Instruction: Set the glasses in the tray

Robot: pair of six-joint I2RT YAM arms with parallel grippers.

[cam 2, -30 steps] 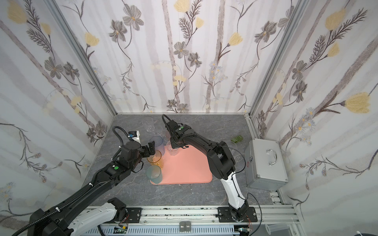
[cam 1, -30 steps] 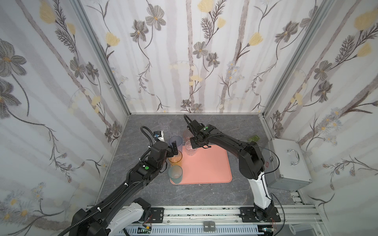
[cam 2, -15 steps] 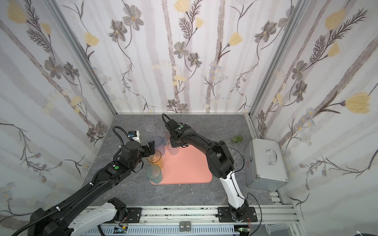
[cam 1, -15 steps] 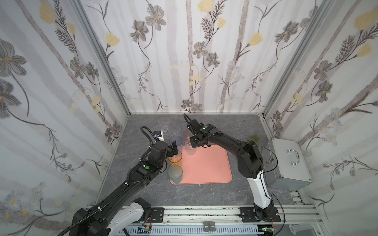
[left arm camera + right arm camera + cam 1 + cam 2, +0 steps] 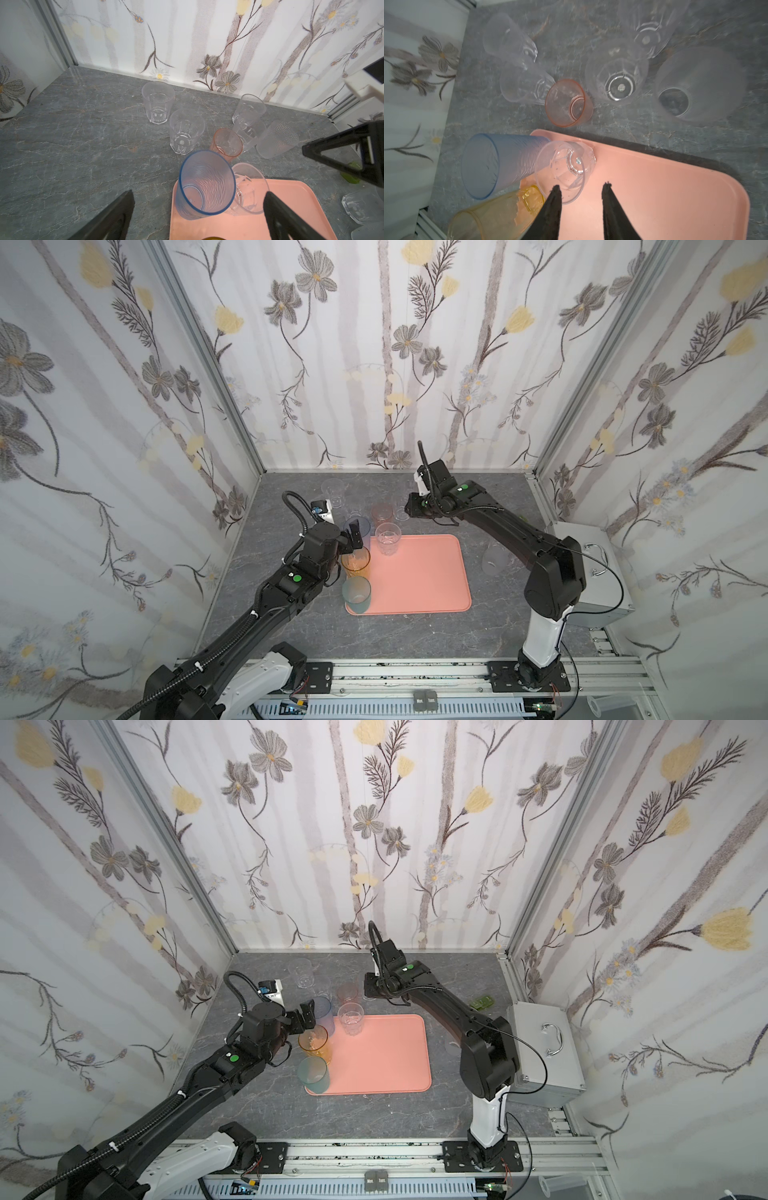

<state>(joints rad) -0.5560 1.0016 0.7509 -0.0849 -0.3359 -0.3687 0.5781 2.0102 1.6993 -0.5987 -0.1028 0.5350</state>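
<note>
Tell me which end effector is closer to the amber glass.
Left. The left end effector is just behind the amber glass, beside the blue glass; the right end effector is farther back, past the clear glass.

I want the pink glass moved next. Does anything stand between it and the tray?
Yes: the clear glass stands on the tray just inside the rim nearest the pink glass. Beside it the tray lies bare.
</note>
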